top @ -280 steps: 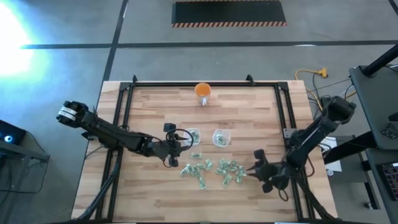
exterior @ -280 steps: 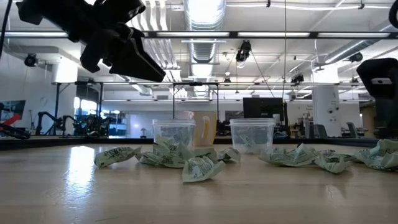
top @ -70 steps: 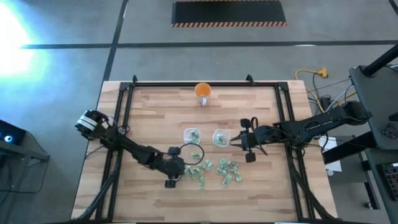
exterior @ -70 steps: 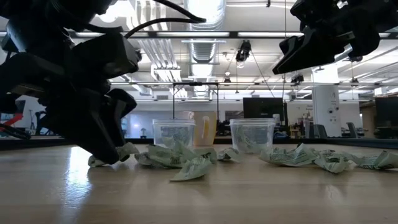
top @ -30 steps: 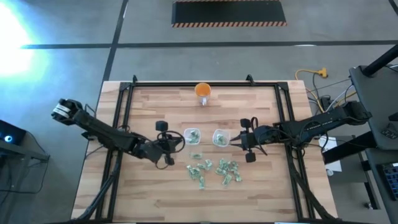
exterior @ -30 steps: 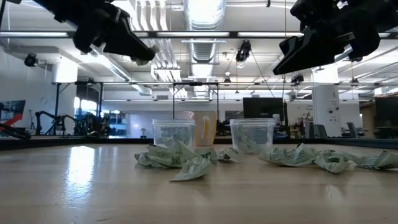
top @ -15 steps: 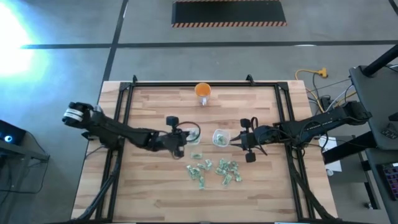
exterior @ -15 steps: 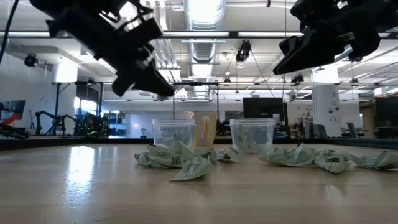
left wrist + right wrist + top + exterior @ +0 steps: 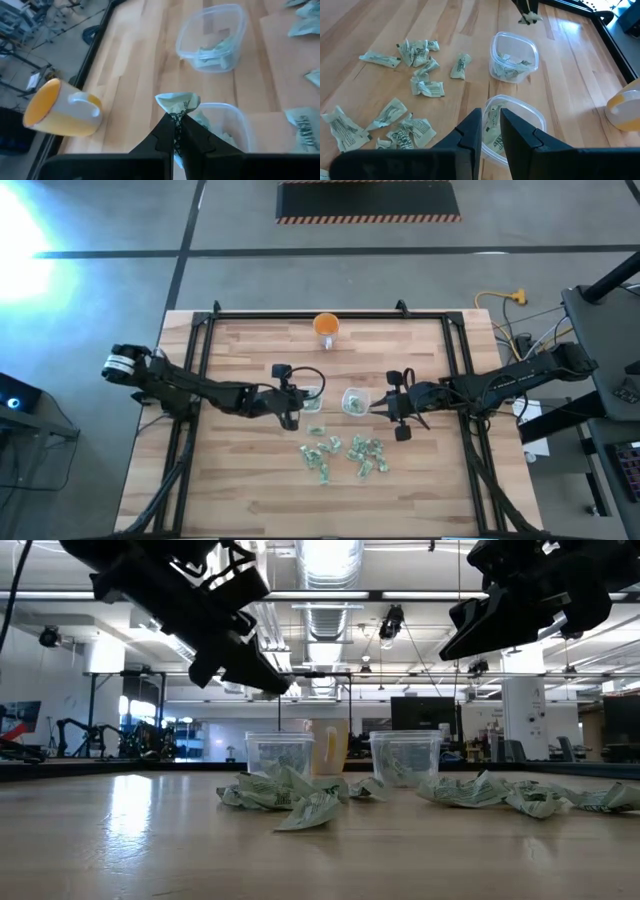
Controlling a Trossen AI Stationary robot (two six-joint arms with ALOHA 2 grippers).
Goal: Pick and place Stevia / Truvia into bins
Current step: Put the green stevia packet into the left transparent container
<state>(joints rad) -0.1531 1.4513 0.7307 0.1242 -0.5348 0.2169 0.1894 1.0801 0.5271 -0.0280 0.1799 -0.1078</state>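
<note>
The left gripper [image 9: 176, 131] is pinching a crumpled sachet [image 9: 177, 104] between its closed fingertips, directly above the left bin [image 9: 310, 396] (some sachets already lying inside). The right gripper [image 9: 491, 131] is hovering over the right bin [image 9: 355, 402], fingers narrowly parted, holding nothing. Loose sachets [image 9: 345, 455] are lying nearby.

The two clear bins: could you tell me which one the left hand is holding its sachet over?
The left bin, beside the left hand; the other bin sits by the right hand.
</note>
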